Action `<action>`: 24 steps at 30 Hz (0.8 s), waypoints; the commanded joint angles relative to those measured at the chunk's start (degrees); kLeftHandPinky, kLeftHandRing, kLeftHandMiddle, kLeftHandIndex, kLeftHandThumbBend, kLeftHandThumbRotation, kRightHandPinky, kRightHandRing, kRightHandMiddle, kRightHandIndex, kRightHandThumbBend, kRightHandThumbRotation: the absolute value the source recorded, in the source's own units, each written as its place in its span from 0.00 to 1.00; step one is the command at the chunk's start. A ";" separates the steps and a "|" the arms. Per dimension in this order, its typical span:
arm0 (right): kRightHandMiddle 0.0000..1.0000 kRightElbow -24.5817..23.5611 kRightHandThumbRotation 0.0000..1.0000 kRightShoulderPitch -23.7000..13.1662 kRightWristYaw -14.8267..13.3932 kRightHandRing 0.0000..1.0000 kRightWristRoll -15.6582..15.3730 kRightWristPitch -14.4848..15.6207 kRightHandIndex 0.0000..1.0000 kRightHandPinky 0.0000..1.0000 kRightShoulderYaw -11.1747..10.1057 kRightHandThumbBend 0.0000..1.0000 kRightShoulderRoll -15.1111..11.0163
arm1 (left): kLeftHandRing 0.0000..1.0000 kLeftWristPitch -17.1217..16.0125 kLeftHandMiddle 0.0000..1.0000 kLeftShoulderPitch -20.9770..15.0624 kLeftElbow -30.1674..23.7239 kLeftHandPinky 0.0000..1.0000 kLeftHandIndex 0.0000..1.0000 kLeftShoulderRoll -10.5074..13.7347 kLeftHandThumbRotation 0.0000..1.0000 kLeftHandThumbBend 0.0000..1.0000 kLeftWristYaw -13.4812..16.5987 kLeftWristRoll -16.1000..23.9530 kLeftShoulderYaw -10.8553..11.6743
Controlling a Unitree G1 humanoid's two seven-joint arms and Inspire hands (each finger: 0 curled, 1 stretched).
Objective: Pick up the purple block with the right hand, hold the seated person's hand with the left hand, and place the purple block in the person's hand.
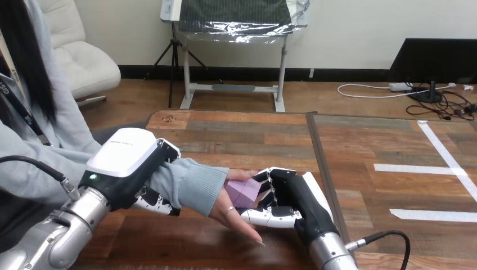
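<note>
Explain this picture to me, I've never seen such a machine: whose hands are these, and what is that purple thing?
The camera sits on a humanoid robot's head, looking down over a wooden table. The two machine arms coming in from below are its own. Its left hand curls round the sleeved wrist of a person seated at the left. Its right hand grips a purple block and holds it against the person's hand, which lies open.
</note>
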 commanded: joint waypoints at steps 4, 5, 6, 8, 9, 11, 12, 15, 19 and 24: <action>0.37 0.07 0.00 -5.20 0.80 0.30 -0.25 -2.32 0.49 0.25 1.22 0.78 0.92 | 0.23 -1.07 0.28 -3.94 -5.34 0.22 0.30 -1.81 0.00 0.86 1.46 -2.44 2.95; 0.37 0.23 0.00 -5.26 0.77 0.30 -0.44 -2.37 0.49 0.25 1.36 0.78 0.95 | 0.23 -1.11 0.28 -3.90 -5.32 0.22 0.30 -1.82 0.00 0.86 1.38 -2.52 2.96; 0.37 0.32 0.00 -5.30 0.75 0.29 -0.54 -2.38 0.49 0.25 1.44 0.78 0.96 | 0.23 -1.11 0.28 -3.88 -5.30 0.22 0.30 -1.84 0.00 0.86 1.33 -2.56 2.96; 0.37 0.46 0.00 -5.38 0.75 0.29 -0.61 -2.43 0.49 0.25 1.50 0.78 0.93 | 0.23 -1.08 0.28 -3.88 -5.30 0.23 0.30 -1.90 0.00 0.86 1.27 -2.57 2.95; 0.37 0.55 0.00 -5.42 0.75 0.29 -0.65 -2.44 0.49 0.25 1.58 0.78 0.96 | 0.23 -1.16 0.28 -3.88 -5.20 0.23 0.30 -1.93 0.00 0.86 1.40 -2.54 2.95; 0.37 0.68 0.00 -5.49 0.73 0.29 -0.78 -2.45 0.49 0.25 1.77 0.78 1.03 | 0.23 -1.36 0.29 -3.85 -4.96 0.23 0.31 -1.99 0.00 0.87 1.71 -2.47 2.94; 0.37 0.70 0.00 -5.52 0.71 0.29 -0.84 -2.45 0.49 0.25 1.85 0.78 1.05 | 0.23 -1.46 0.29 -3.83 -4.87 0.23 0.31 -2.02 0.00 0.87 1.85 -2.44 2.94; 0.36 0.58 0.00 -5.58 0.61 0.29 -1.05 -2.19 0.49 0.25 2.04 0.78 1.09 | 0.24 -1.76 0.29 -3.79 -4.61 0.23 0.31 -2.09 0.00 0.87 2.05 -2.50 2.94; 0.36 0.51 0.00 -5.71 0.53 0.29 -1.18 -1.78 0.48 0.25 2.21 0.79 1.12 | 0.24 -2.03 0.29 -3.78 -4.34 0.23 0.31 -2.18 0.00 0.87 2.21 -2.55 2.90; 0.36 0.77 0.00 -5.92 0.23 0.29 -1.65 -2.13 0.48 0.25 2.58 0.79 0.95 | 0.23 -2.40 0.28 -3.67 -4.06 0.23 0.30 -2.33 0.00 0.87 2.57 -2.59 2.88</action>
